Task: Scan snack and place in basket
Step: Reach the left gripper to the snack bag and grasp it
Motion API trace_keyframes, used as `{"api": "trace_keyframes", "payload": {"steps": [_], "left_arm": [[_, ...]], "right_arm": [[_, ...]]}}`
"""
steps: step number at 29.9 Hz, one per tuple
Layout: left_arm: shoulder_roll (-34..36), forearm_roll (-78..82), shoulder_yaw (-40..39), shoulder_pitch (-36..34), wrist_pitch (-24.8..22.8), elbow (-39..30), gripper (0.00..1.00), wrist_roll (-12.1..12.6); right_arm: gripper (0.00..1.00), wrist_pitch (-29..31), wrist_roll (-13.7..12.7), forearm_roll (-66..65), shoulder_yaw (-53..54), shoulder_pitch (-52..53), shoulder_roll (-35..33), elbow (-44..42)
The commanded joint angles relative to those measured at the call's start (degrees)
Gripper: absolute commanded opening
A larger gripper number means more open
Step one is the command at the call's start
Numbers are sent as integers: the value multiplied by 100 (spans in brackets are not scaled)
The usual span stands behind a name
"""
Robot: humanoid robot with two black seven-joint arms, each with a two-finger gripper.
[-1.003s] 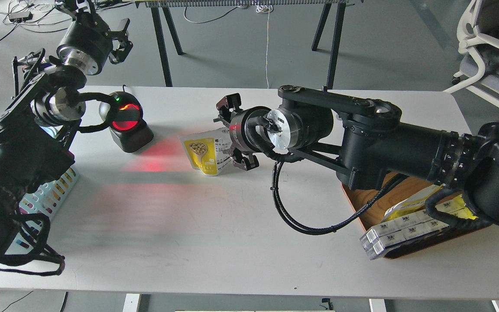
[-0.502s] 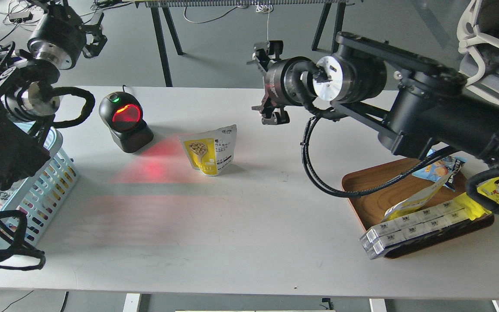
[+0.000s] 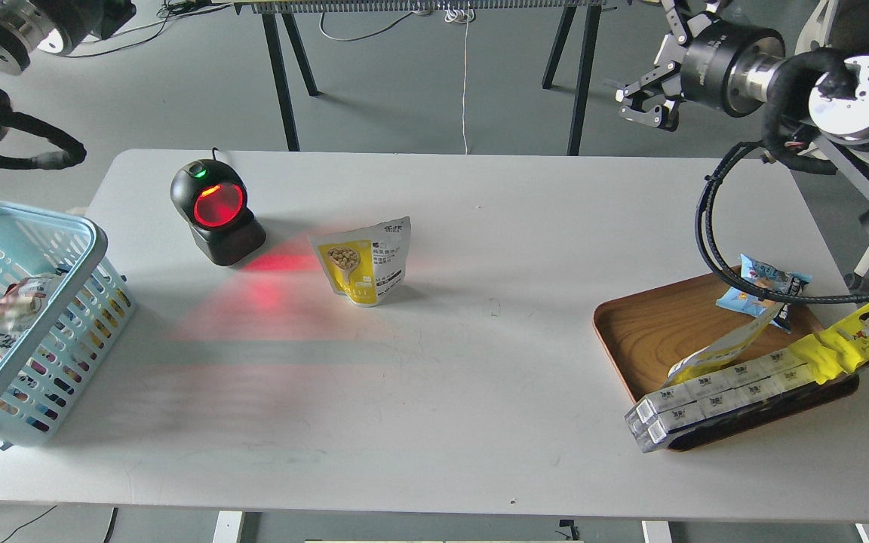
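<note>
The snack pouch (image 3: 364, 261) is standing upright on the white bench (image 3: 434, 392), just right of the barcode scanner (image 3: 214, 213), whose red light is spilling across the bench between them. The blue basket (image 3: 65, 226) is sitting at the bench's left edge, well apart from the pouch, with packets lying inside. A wooden tray (image 3: 649, 332) at the near right is holding a blue packet (image 3: 763, 283), a yellow strip pack (image 3: 857, 335) and boxed goods. The right hand (image 3: 642, 102) is hovering beyond the far right edge, fingers spread and gripping nothing. The left hand is partly in view at the top-left corner.
</note>
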Motion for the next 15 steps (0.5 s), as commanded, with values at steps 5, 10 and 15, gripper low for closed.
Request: {"api": "trace_keyframes", "payload": {"steps": [5, 10, 15], "left_arm": [[1698, 2543, 454, 380, -2, -2725, 100, -72], [1841, 3395, 594, 539, 50, -3703, 100, -2], [1297, 5431, 744, 741, 68, -3748, 100, 95]], "right_arm": [[95, 1327, 677, 19, 1621, -1602, 70, -469], [96, 1906, 1170, 19, 1648, -2095, 70, -469], [97, 2013, 1127, 19, 1648, -2139, 52, -460]]}}
